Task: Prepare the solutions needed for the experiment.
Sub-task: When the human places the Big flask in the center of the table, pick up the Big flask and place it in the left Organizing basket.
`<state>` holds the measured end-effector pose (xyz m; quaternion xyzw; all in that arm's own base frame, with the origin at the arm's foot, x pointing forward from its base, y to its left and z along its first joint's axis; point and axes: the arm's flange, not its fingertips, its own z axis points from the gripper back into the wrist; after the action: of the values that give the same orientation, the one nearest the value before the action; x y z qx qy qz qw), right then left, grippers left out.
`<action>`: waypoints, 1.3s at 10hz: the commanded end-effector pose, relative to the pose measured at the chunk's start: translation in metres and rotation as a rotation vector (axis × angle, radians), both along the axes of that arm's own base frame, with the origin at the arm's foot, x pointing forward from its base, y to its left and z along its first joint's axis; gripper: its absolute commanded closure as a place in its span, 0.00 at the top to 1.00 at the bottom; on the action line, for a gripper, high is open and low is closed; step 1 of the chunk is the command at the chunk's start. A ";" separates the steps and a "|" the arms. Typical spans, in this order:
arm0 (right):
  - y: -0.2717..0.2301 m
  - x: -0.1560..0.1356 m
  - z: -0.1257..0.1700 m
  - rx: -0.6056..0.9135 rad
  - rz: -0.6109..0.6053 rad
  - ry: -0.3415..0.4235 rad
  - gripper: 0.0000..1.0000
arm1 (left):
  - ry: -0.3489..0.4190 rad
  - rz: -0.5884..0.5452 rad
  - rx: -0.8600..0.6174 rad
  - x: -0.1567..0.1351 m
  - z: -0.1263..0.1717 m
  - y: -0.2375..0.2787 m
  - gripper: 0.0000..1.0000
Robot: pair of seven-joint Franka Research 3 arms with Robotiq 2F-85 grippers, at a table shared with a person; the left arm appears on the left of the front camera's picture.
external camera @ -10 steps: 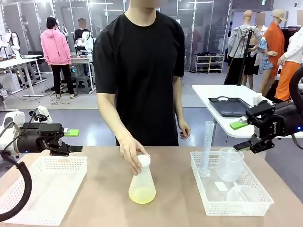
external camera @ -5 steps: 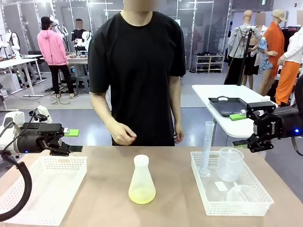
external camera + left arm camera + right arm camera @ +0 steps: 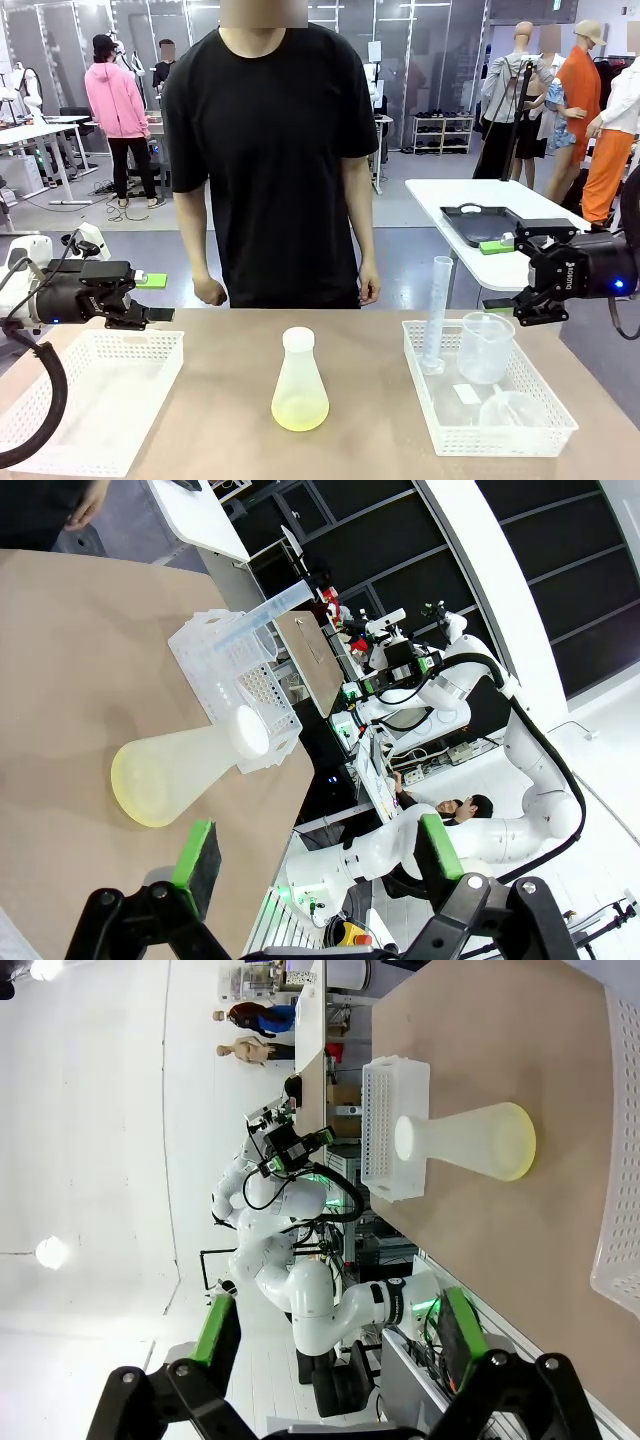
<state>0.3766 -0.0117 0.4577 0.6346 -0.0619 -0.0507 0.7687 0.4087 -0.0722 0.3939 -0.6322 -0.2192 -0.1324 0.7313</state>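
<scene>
Upright mid-table: frosted translucent conical flask (image 3: 299,372), pale yellow-green solutions (image 3: 299,411) in base. My left gripper (image 3: 155,297) at its 9 o'clock, right gripper (image 3: 500,277) at 3, both with fingers apart, empty. Best: grip neck squarely, keep level.

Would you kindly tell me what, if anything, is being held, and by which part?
Nothing is held: left end effector and right end effector are open and empty; the flask stands alone.
</scene>
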 end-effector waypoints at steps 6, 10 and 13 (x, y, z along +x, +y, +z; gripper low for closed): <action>-0.002 0.001 0.002 -0.005 0.001 -0.004 1.00 | -0.002 0.000 0.015 -0.001 0.002 -0.002 1.00; -0.002 0.001 0.002 -0.005 0.001 -0.004 1.00 | -0.002 0.000 0.015 -0.001 0.002 -0.002 1.00; -0.002 0.001 0.002 -0.005 0.001 -0.004 1.00 | -0.002 0.000 0.015 -0.001 0.002 -0.002 1.00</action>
<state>0.3767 -0.0134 0.4580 0.6344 -0.0636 -0.0521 0.7687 0.4087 -0.0722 0.3939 -0.6322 -0.2192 -0.1324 0.7313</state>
